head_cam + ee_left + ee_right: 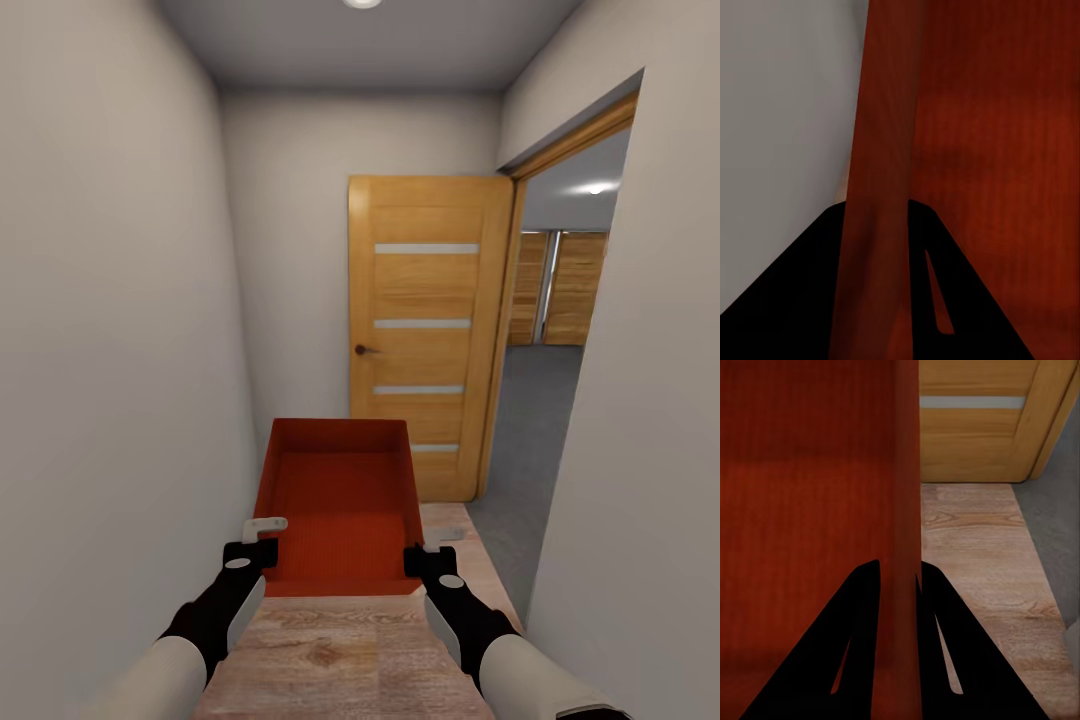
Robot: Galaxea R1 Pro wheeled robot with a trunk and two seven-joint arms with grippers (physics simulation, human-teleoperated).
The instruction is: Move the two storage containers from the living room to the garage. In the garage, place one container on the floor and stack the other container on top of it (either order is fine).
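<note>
An orange-red, lidless rectangular plastic storage container [342,505] was carried in front of the robot, held between both grippers above a light wood plank floor [340,655]. The left gripper [262,540] was clamped on the container's left side wall near the near corner; in the left wrist view the wall [881,225] was seen running between the two dark fingers [795,300], one finger inside the bin and one outside. The right gripper [428,553] was likewise clenched on the right side wall, and in the right wrist view that wall [898,585] was pinched between the black fingers [952,660]. The container was held level, its open top upward and its far end pointing away from both grippers. Beyond the container, an orange-brown wooden door [428,330] with pale horizontal strips stood open against the end wall. To the right of the right gripper, a wooden-framed doorway [570,150] opened onto a dark grey floor [525,440].
</note>
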